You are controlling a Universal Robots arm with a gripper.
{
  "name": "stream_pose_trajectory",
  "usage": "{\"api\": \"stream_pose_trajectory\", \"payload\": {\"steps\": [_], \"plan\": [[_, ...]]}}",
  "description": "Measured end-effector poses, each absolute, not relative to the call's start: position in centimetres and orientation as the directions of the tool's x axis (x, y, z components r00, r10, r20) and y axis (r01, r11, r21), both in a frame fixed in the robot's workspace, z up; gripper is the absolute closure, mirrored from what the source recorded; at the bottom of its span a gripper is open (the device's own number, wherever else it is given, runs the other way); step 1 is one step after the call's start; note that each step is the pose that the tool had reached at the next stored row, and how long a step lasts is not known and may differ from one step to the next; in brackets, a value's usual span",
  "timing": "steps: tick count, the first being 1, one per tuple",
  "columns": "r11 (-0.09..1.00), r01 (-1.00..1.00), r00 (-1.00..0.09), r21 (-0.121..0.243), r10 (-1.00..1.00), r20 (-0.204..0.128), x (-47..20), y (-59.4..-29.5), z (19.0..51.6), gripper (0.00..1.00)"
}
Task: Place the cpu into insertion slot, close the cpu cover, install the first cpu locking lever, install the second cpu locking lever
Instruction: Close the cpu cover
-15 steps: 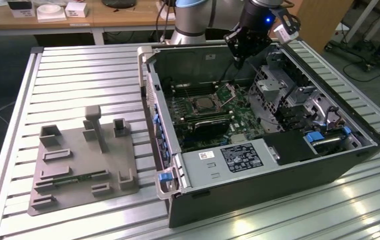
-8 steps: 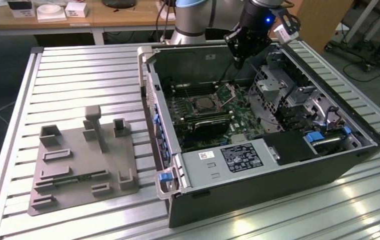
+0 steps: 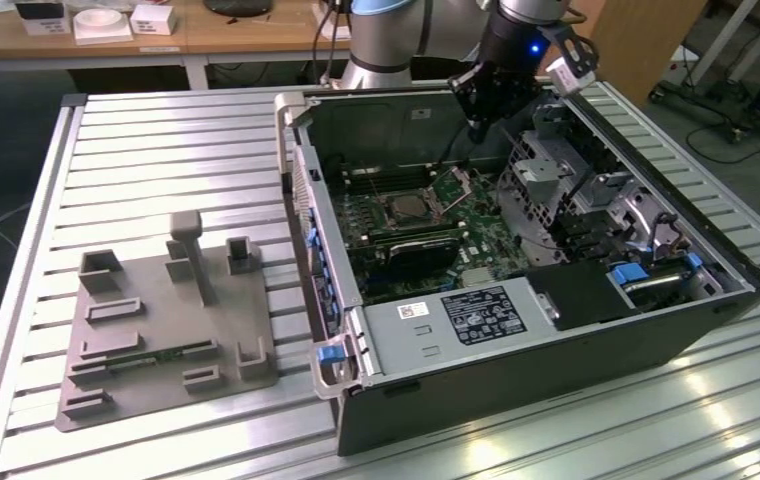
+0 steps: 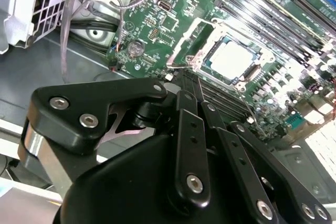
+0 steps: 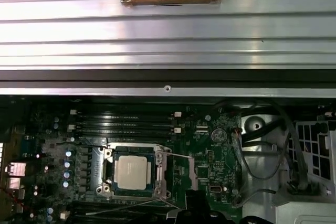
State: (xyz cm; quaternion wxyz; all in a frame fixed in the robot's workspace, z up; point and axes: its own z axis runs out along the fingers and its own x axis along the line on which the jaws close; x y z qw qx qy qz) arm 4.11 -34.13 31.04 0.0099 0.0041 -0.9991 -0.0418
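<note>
The cpu, a small silver-grey square, lies flat and level inside the insertion slot. The slot sits on the green board of an open computer case, which rests on a ribbed metal desk. At one edge of the slot the cpu cover, a thin silvery frame, stands tilted up on its hinge and is not yet down. Two thin locking levers stick out loose beside the slot.

The black end effector hangs above the slot, a little off to the cover's side, touching nothing. It is fully shut, and we see nothing held in it.

We judge that closing the cover is the step in hand. To do it well, we would press on the cover's free edge, away from the hinge. We would lower it evenly so its window frames the chip. We would also keep clear of the loose levers and put no load on the cpu itself.
</note>
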Motion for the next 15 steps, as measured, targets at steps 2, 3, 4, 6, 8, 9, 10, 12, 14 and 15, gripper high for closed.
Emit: {"api": "stream_pose_trajectory", "payload": {"steps": [2,3,4,6,8,9,10,12,14,15], "plan": [[0.996,-0.009,-1.000,0.083,-0.010,0.019,4.4,-34.1,30.7,0.89],[0.996,-0.010,-1.000,0.083,-0.012,0.019,4.6,-34.0,30.5,0.89],[0.997,-0.011,-1.000,0.083,-0.013,0.020,4.7,-34.0,30.3,0.89],[0.996,-0.016,-1.000,0.083,-0.017,0.019,4.8,-34.0,29.9,0.89],[0.996,-0.022,-1.000,0.083,-0.024,0.019,5.0,-34.0,29.6,0.89],[0.996,-0.025,-0.999,0.083,-0.027,0.019,5.0,-34.0,29.4,0.89],[0.996,-0.027,-0.999,0.083,-0.029,0.019,5.1,-34.0,29.2,0.89],[0.996,-0.029,-0.999,0.083,-0.031,0.020,5.2,-34.0,28.9,0.89],[0.996,-0.029,-0.999,0.082,-0.031,0.020,5.3,-34.0,28.5,0.89],[0.996,-0.029,-0.999,0.083,-0.031,0.020,5.3,-34.0,28.3,0.89]]}}
